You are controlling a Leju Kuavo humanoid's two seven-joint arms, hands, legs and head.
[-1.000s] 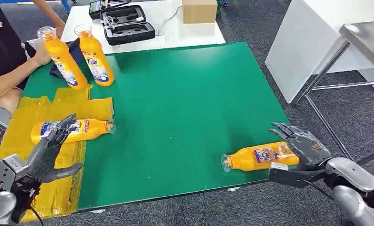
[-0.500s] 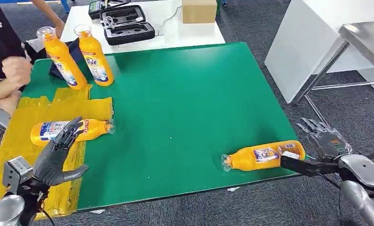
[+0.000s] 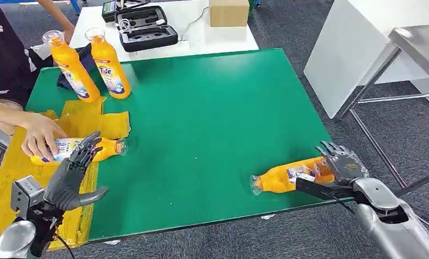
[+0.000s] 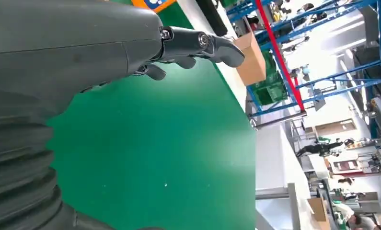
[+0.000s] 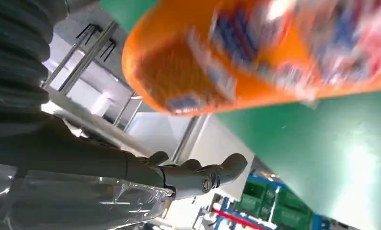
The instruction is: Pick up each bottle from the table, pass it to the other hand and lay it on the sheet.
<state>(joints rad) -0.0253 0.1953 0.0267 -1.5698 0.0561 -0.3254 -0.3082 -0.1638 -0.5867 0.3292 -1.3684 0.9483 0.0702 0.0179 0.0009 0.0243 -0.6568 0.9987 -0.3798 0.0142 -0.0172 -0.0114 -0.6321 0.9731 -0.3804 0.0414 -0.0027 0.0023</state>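
Head view, moment of approach. The right robot hand [image 3: 342, 164] has swung back in from the worktop's edge and now sits against the base end of the lying bottle [image 3: 287, 177], at about 4 o'clock on the green worktop [image 3: 212, 118]; its fingers are spread around the base with the thumb low alongside — a grasp being formed rather than finished, in my judgement, since the bottle lies flat on the worktop and has shifted only slightly toward 9 o'clock. In the right wrist view the bottle's orange base looms close and blurred.

The left robot hand [image 3: 72, 174] hovers with fingers apart, holding nothing, over the yellow sheet [image 3: 12, 178] at 8 o'clock. A person's hand [image 3: 39, 137] has come in and rests on the delivered bottle [image 3: 77, 149] on the sheet, probably to clear it. Two upright bottles [image 3: 90, 65] stand at 11 o'clock.

Next: close, lift, pass leftward — the left palm is ready.
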